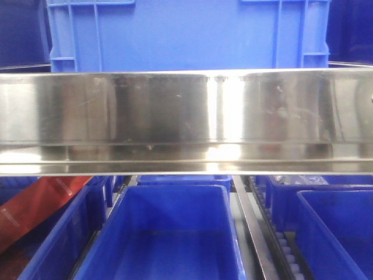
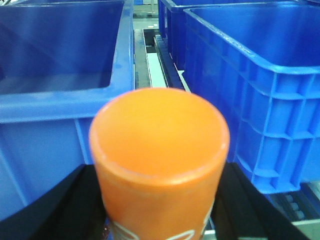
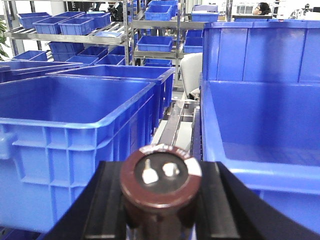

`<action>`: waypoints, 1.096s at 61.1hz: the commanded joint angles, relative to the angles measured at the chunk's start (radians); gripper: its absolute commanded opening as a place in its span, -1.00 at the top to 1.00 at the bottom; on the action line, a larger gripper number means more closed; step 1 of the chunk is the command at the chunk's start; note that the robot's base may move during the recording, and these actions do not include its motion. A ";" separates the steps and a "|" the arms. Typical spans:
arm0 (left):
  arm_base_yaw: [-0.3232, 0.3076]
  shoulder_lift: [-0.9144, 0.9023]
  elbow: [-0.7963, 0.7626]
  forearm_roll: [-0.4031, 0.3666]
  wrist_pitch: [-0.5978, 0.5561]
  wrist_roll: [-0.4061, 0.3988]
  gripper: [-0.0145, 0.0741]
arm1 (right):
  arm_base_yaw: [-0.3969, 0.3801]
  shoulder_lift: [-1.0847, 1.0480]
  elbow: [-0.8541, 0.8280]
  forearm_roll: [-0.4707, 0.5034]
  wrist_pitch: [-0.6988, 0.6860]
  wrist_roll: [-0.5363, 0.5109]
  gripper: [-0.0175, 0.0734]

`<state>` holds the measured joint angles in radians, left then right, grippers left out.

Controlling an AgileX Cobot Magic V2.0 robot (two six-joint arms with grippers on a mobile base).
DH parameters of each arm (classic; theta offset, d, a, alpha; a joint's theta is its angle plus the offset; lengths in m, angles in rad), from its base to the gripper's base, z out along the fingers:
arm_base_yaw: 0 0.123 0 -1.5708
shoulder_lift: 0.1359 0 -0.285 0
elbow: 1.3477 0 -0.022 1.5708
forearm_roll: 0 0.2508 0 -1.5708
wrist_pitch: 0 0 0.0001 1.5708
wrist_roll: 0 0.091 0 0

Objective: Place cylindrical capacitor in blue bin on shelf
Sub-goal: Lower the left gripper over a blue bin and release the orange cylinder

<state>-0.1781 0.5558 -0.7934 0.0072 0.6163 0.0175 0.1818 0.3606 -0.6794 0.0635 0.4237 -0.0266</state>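
In the right wrist view my right gripper [image 3: 161, 200] is shut on the cylindrical capacitor [image 3: 161, 187], a squat dark brown cylinder with two silver terminals on its top. It is held between two blue bins, one at the left [image 3: 75, 115] and one at the right [image 3: 260, 130]. In the left wrist view my left gripper [image 2: 159, 210] is shut on an orange cylinder [image 2: 159, 150], held between two blue bins [image 2: 60, 75]. The shelf's shiny steel front rail [image 1: 186, 122] crosses the front view. Neither gripper shows in the front view.
A large blue crate [image 1: 186, 35] stands above the rail. Below it are blue bins [image 1: 169, 233], one at the right [image 1: 338, 233], and a roller track [image 1: 285, 245]. An orange-red thing [image 1: 35, 210] lies at the lower left. More racks with blue bins stand behind [image 3: 100, 30].
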 commanded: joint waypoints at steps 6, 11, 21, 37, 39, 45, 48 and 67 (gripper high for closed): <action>-0.006 -0.003 0.000 0.000 -0.014 0.002 0.92 | 0.002 -0.001 0.002 -0.002 -0.025 0.000 0.74; -0.006 -0.003 0.000 0.000 -0.014 0.002 0.92 | 0.002 -0.001 0.002 -0.002 -0.025 0.000 0.74; -0.006 -0.003 0.000 0.000 -0.014 0.002 0.92 | 0.002 -0.001 0.002 -0.002 -0.025 0.000 0.74; -0.006 -0.003 0.000 0.000 -0.014 0.002 0.92 | 0.002 -0.001 0.002 -0.002 -0.025 0.000 0.74; -0.006 -0.003 0.000 0.000 -0.014 0.002 0.92 | 0.002 -0.001 0.002 -0.002 -0.025 0.000 0.74; -0.006 -0.003 0.000 0.000 -0.014 0.002 0.92 | 0.002 -0.001 0.002 -0.002 -0.025 0.000 0.74; -0.006 -0.003 0.000 0.000 -0.014 0.002 0.92 | 0.002 -0.001 0.002 -0.002 -0.025 0.000 0.74; -0.006 -0.003 0.000 0.000 -0.014 0.002 0.92 | 0.002 -0.001 0.002 -0.002 -0.025 0.000 0.74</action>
<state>-0.1781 0.5558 -0.7934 0.0072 0.6163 0.0175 0.1818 0.3606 -0.6794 0.0635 0.4237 -0.0266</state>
